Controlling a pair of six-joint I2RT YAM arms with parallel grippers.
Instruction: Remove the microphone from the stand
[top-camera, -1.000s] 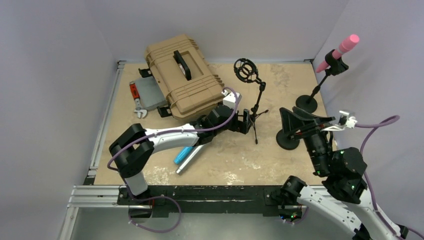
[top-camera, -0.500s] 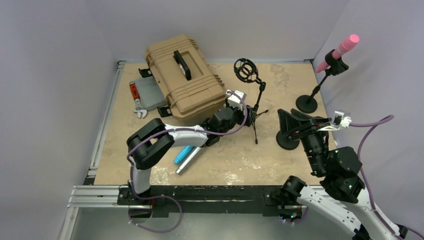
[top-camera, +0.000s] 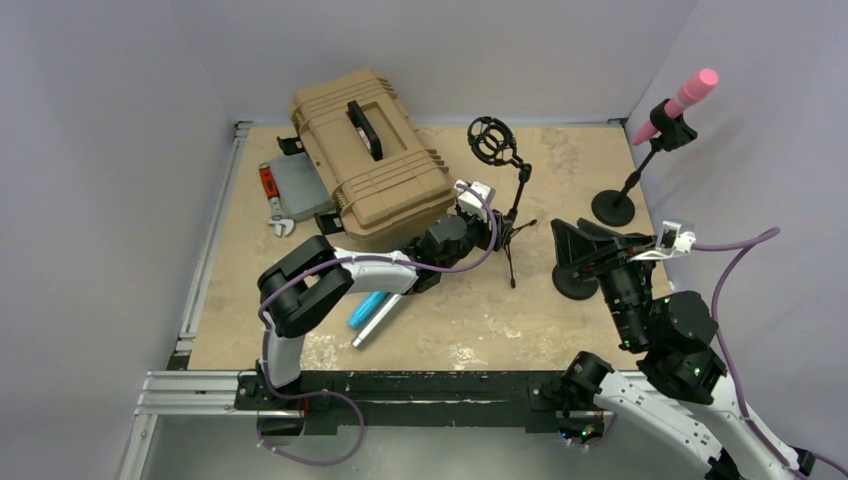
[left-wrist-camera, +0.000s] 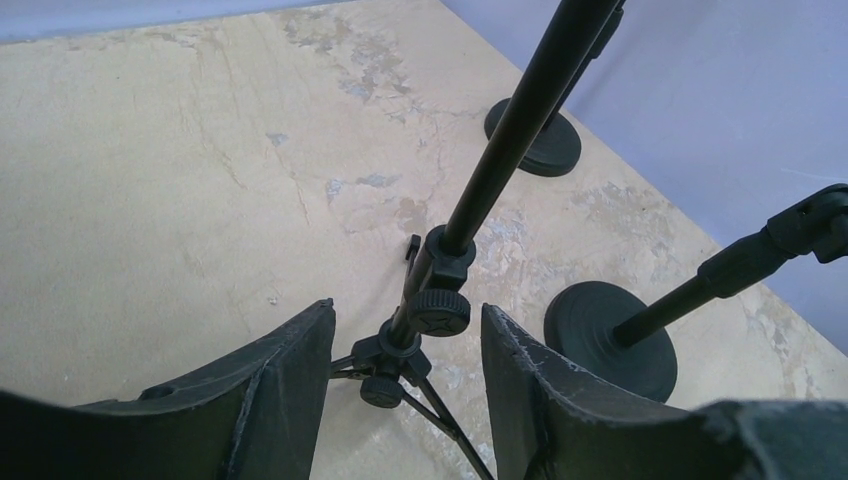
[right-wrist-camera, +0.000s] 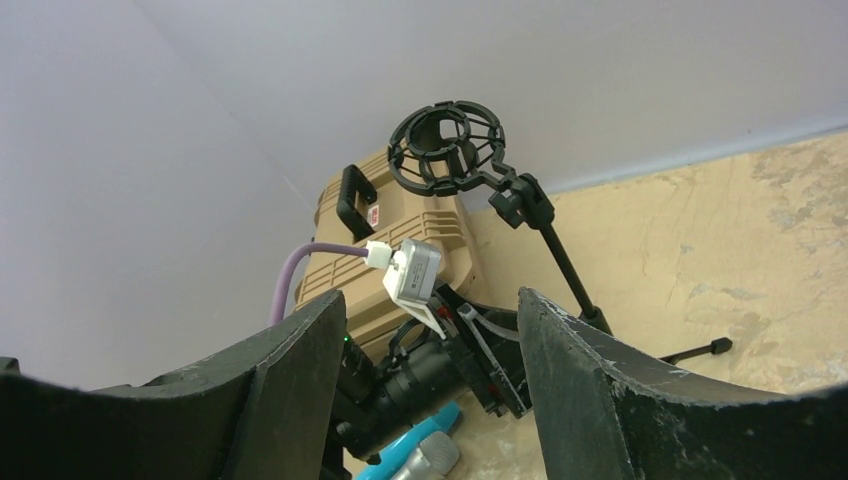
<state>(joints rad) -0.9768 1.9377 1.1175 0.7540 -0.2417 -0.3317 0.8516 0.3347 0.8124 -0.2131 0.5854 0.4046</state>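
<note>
A pink microphone (top-camera: 690, 97) sits clipped in a round-based stand (top-camera: 613, 206) at the back right corner, far from both grippers. My left gripper (top-camera: 498, 232) is low at a black tripod stand (top-camera: 517, 200) that carries an empty shock mount (top-camera: 491, 140). In the left wrist view the left gripper (left-wrist-camera: 408, 310) is open, its jaws standing either side of the tripod's hub (left-wrist-camera: 432, 310) with a gap on each side. My right gripper (top-camera: 572, 248) hangs open and empty above a second round base (top-camera: 573, 284). In its own view the right gripper (right-wrist-camera: 430, 298) frames the left wrist.
A tan hard case (top-camera: 365, 150) lies at the back left with a grey tool (top-camera: 290, 190) beside it. A blue microphone and a silver one lie on the table under the left forearm. Walls close the back and right sides.
The left arm has reached right to the tripod stand and its jaws have narrowed around the hub. The right gripper has drifted slightly left.
</note>
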